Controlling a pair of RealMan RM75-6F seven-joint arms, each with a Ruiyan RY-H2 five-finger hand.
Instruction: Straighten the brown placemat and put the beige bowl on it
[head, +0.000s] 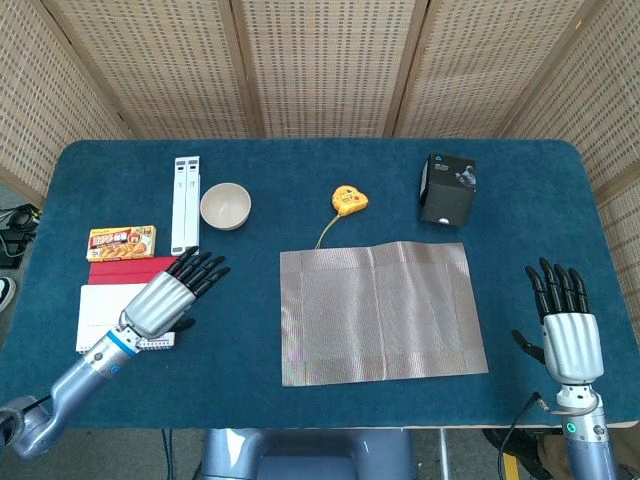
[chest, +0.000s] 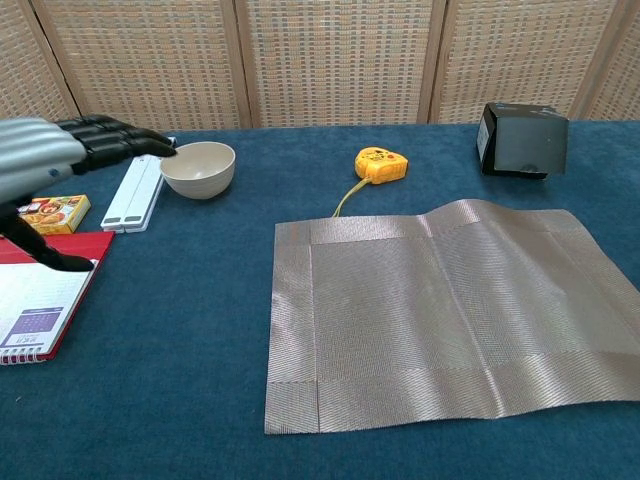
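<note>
The brown placemat (head: 380, 310) (chest: 450, 315) lies flat in the table's middle, its edges roughly square to the table front, with a slight ridge near its far right. The beige bowl (head: 225, 206) (chest: 198, 169) stands upright at the far left, off the mat. My left hand (head: 170, 297) (chest: 55, 160) hovers open over the red notebook, fingers stretched toward the bowl and still short of it. My right hand (head: 568, 338) is open near the table's front right corner, off the mat, holding nothing; the chest view does not show it.
A white folded stand (head: 186, 205) lies just left of the bowl. An orange tape measure (head: 348, 199) sits behind the mat, a black box (head: 446, 188) at the back right. The red notebook (head: 115, 305) and a snack box (head: 121, 242) occupy the left.
</note>
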